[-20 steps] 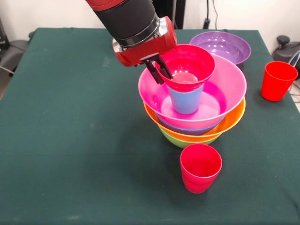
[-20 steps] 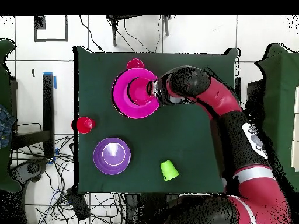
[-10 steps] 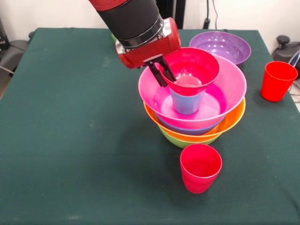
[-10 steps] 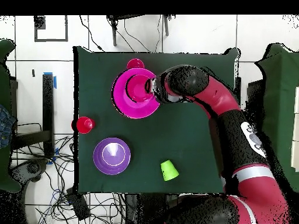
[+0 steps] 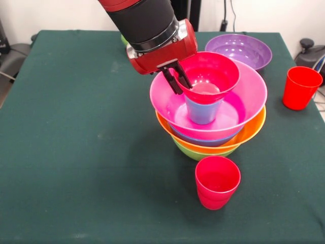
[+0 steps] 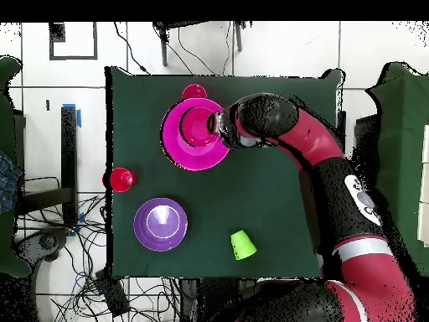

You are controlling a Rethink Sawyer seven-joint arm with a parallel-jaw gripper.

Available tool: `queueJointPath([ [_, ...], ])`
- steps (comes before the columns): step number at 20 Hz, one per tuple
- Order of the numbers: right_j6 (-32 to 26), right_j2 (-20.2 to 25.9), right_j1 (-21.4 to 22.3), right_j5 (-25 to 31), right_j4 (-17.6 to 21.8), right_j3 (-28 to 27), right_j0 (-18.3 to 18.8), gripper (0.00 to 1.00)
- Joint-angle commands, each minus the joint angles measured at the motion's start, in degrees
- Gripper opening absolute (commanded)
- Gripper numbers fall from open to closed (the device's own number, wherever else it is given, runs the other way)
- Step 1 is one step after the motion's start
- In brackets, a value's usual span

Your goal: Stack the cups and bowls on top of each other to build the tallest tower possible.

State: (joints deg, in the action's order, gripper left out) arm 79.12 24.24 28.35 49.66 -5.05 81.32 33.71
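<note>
We see the gripper (image 5: 176, 80) pinched on the left rim of the small red bowl (image 5: 209, 76), one finger inside and one outside, holding it over the sky blue cup (image 5: 202, 111) at upper centre of the front view. That cup stands in the pink bowl (image 5: 244, 101) topping the tower (image 5: 213, 145). Since a second ago the red bowl and gripper have shifted slightly to the right. A red cup (image 5: 217, 182) stands just below the tower; another red cup (image 5: 300, 87) and the purple bowl (image 5: 244, 48) sit at right.
</note>
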Motion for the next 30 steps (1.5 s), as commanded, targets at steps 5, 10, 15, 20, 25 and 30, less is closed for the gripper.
queueJointPath([
  [5, 1.23, 0.95, -3.98, -1.33, 3.28, 1.80, -1.21, 0.00],
  [10, 1.24, 0.84, -4.20, -0.64, 3.38, 1.12, -1.33, 0.00],
  [15, 1.43, 0.67, -4.00, -0.01, 3.29, 1.60, -1.19, 0.00],
  [20, 1.24, 0.48, -3.95, 0.54, 3.58, 2.01, -1.11, 0.00],
  [25, 1.15, 0.40, -4.27, 1.27, 3.63, 1.86, -1.17, 0.00],
  [30, 1.11, 0.29, -4.24, 1.31, 3.80, 2.20, -1.18, 0.00],
])
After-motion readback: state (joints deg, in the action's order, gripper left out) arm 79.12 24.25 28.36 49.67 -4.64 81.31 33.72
